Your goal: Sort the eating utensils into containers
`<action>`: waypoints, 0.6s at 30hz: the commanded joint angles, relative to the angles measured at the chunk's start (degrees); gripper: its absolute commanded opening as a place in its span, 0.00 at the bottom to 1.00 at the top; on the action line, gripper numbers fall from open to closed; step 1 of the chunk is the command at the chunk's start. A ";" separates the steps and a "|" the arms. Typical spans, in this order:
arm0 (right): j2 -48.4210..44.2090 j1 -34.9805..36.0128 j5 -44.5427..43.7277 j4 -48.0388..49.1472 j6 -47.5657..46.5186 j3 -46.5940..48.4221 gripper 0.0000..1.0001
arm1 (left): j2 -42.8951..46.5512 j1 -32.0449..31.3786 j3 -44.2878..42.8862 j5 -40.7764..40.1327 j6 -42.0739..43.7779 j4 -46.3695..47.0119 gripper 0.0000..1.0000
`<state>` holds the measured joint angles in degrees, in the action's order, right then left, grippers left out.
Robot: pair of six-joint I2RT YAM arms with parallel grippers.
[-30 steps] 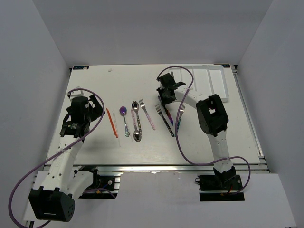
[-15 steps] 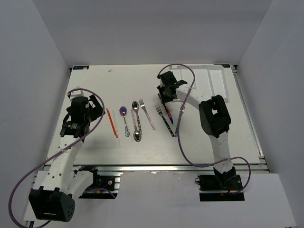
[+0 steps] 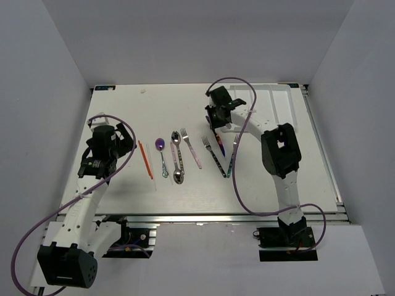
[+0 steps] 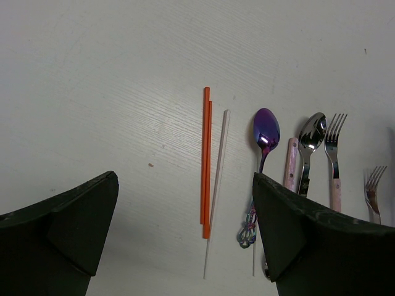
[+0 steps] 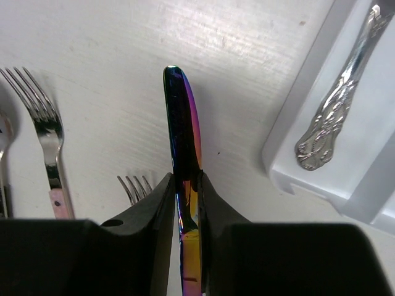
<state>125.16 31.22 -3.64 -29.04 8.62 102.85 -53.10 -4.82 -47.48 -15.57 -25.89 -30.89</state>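
The chopsticks [image 3: 145, 160] lie leftmost in the utensil row [image 3: 177, 161], with the tray [image 3: 274, 105] behind to its right.

White wood-grain table [image 3: 191, 197]; plain grey walls [image 3: 37, 92] on three sides; aluminium rail [image 3: 203, 217] along near edge.

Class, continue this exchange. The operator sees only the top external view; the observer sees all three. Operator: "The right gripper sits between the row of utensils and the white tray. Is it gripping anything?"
Observer: Yes. The right gripper is shut on a slim iridescent purple-blue utensil, whose rounded end points away from the wrist camera.
Operator: Is anything in the tray?
Observer: An ornate silver handle lies in one compartment of the white plastic tray. Its head is out of frame.
Operator: And the left gripper?
Observer: The left gripper is open and empty. Two orange chopsticks and a pale chopstick lie side by side between its fingers in the wrist view.
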 commanded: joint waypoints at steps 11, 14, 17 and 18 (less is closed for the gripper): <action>0.59 -10.21 3.11 2.33 2.89 16.64 0.00 | 0.89 0.25 0.37 0.54 0.58 0.22 0.98; 5.08 -12.94 6.97 1.00 3.41 24.47 0.00 | 0.81 0.34 0.37 0.63 0.58 0.22 0.98; 6.23 -15.14 9.09 5.37 5.17 24.95 0.00 | 0.89 0.34 0.29 0.72 0.58 0.31 0.98; 6.41 -16.10 9.52 6.61 5.87 24.42 0.00 | 0.89 0.25 0.29 0.81 0.58 0.40 0.98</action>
<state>130.78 16.75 2.50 -26.74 11.97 125.47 -53.10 -4.82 -47.46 -15.55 -25.89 -30.89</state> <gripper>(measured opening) 0.220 0.982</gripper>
